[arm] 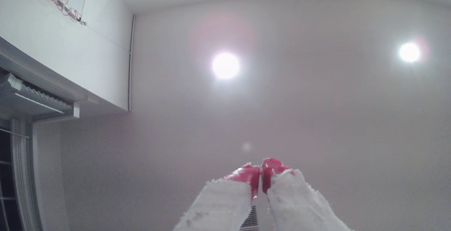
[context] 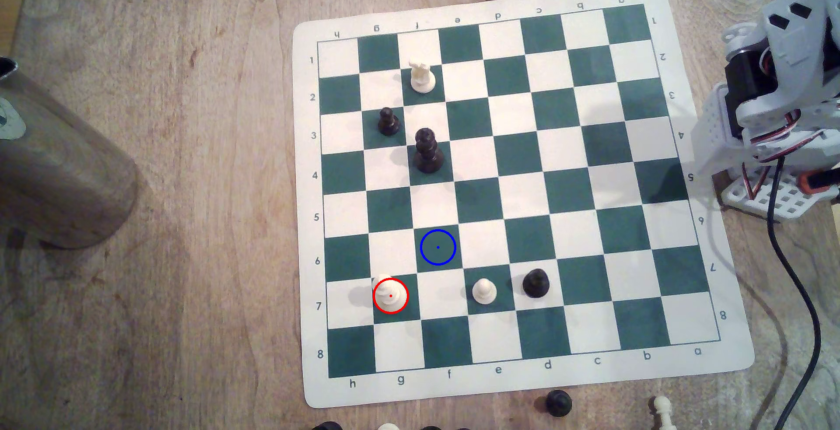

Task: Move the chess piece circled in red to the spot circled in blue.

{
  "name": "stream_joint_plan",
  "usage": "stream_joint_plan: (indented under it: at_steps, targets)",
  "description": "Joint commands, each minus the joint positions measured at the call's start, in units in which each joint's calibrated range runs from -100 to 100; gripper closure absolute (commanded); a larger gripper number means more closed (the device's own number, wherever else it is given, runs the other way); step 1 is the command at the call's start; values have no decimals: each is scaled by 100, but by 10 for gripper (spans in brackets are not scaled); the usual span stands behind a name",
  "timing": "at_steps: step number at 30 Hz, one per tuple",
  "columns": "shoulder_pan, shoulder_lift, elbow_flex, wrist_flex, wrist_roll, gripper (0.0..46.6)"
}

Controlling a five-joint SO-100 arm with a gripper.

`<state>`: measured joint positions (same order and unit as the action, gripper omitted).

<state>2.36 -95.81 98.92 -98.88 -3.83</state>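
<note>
A wooden table carries a chess mat and loose pieces.

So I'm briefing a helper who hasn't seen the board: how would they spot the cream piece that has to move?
On the green-and-white chess mat, look along the row marked 7, near the exterior view's lower left. The chess piece circled in red stands on the g square. It is taller than the plain cream pawn two squares to its right, with a ringed collar.

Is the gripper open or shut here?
Shut and empty: in the wrist view the gripper's red fingertips meet with nothing between them.
</note>
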Motion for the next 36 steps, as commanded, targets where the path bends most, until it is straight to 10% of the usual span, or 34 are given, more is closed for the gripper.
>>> stream_joint_plan:
  at_steps: [1, 11, 25, 36]
  targets:
    - [96, -3, 99, -46, 15, 464]
    - [-349, 6, -173, 1764, 15, 464]
    - [-240, 65, -2820, 9725, -24, 464]
    - [-240, 1135, -3790, 12583, -29, 445]
